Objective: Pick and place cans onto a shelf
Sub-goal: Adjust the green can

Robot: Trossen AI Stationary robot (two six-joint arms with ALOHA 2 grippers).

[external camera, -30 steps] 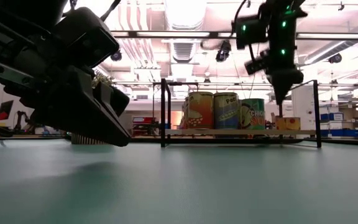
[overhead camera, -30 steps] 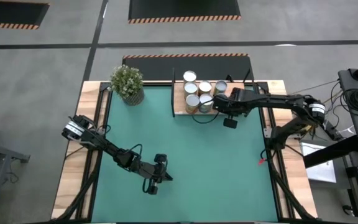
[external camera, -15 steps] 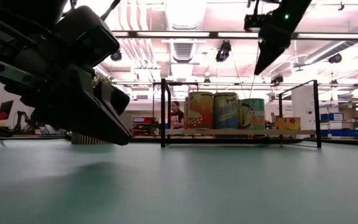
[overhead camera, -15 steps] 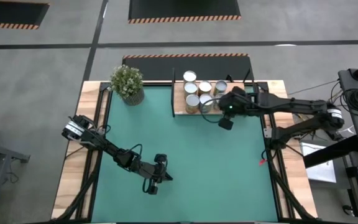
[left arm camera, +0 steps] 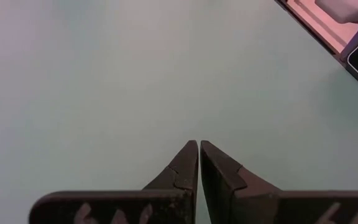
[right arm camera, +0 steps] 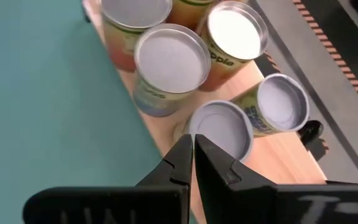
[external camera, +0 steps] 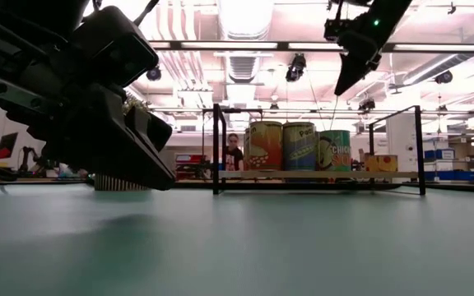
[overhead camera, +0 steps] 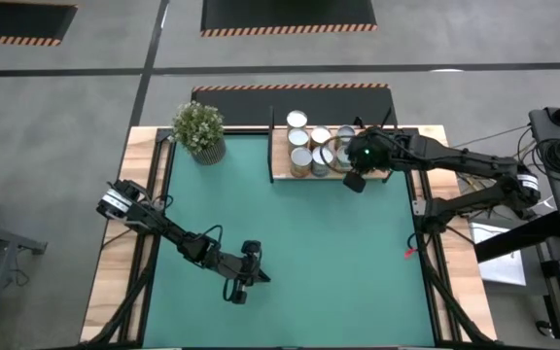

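Observation:
Several cans (overhead camera: 311, 146) with silvery round tops stand upright in a cluster on the shelf (overhead camera: 280, 165), a light-wood board with a thin black frame at the table's far side. The low view shows the cans (external camera: 300, 145) in a row on the board. My right gripper (right arm camera: 192, 140) is shut and slants down high above the near edge of the cluster, touching nothing; it is also seen from above (overhead camera: 355, 182) and from table height (external camera: 341, 86). My left gripper (left arm camera: 197, 144) is shut and hovers low over the green mat near the table's front (overhead camera: 238, 294).
A potted green plant (overhead camera: 199, 131) stands at the far left corner of the green mat (overhead camera: 290, 233). The shelf's black posts (external camera: 218, 148) rise at its ends. A person (external camera: 234, 152) shows in the room behind the shelf.
My right gripper has risen well above the cans and tipped from pointing nearly straight down to slanting, shifting slightly toward the far edge. It has stayed shut. The cans have not moved.

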